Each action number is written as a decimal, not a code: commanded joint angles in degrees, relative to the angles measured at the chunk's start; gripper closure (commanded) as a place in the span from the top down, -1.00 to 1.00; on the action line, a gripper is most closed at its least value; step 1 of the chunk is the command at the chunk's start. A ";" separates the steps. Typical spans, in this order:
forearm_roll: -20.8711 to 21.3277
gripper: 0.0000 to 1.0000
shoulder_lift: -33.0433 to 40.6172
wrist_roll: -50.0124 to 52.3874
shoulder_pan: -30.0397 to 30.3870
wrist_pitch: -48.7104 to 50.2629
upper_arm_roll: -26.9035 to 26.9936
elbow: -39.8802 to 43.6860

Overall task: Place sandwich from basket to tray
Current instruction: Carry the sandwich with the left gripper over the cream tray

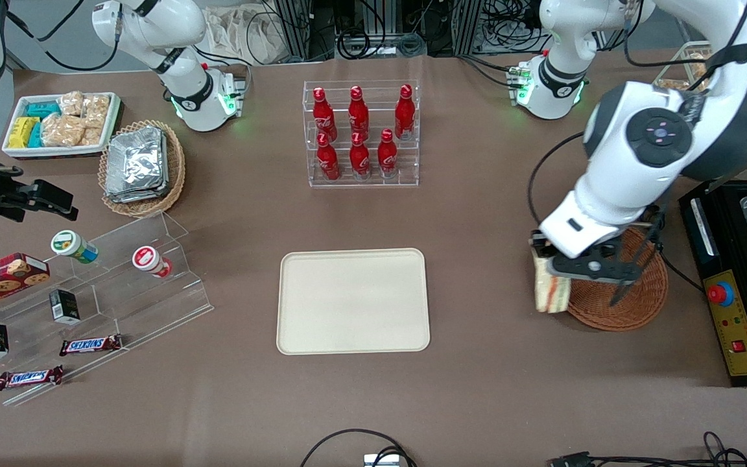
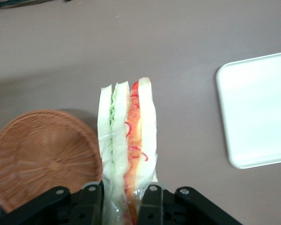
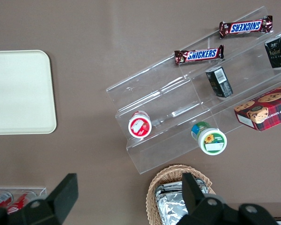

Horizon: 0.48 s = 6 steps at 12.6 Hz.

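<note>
Left wrist view: the black two-finger claw (image 2: 121,206) is clamped on the clear-wrapped triangular sandwich of pale bread w/ green and red-orange filling (image 2: 127,145), fingers (image 2: 90,201) pressed against both bread faces, wedge pointing away from the wrist. The round reddish-brown woven wicker basket (image 2: 42,157) sits just beside it and looks empty; the large flat cream rectangular tray w/ rounded corners (image 2: 257,108) lies well apart over bare brown surface (image 2: 131,47).

Front view: claw (image 1: 558,263) holds the sandwich (image 1: 551,289) off the basket's (image 1: 633,305) rim on the side facing the tray, approx 9 o'clock of the basket. It appears lifted, not resting on wicker.

Step, as I judge it: pick done, carry phase starting. Next move calls for a sideways sweep toward the parked arm's end, stopping above the tray (image 1: 353,301), then lowering and opening once the wedge is over its flat middle, not the rim.

Around: acrylic rack of red cola bottles (image 1: 362,133) at approx 12 o'clock of the tray, farther from the front camera, clear of the route. Stepped clear shelf w/ snack items (image 1: 98,298) at the tray's 9 o'clock. Black control box w/ red button (image 1: 730,305) near the basket, toward the working arm's end. Nothing stands in the path; main risk is the soft wrap slipping in the grip.
</note>
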<state>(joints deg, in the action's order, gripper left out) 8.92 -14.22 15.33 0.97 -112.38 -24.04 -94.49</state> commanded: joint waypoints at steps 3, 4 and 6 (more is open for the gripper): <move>2.23 -0.62 -9.58 6.20 -7.81 2.60 -0.04 10.36; 2.77 -0.62 -11.86 7.42 -9.22 2.60 -0.04 12.12; 3.21 -0.62 -16.52 10.32 -12.55 2.25 0.04 15.81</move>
<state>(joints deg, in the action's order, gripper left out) 10.46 -25.32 22.77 -8.67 -111.78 -24.14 -85.14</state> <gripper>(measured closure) 0.806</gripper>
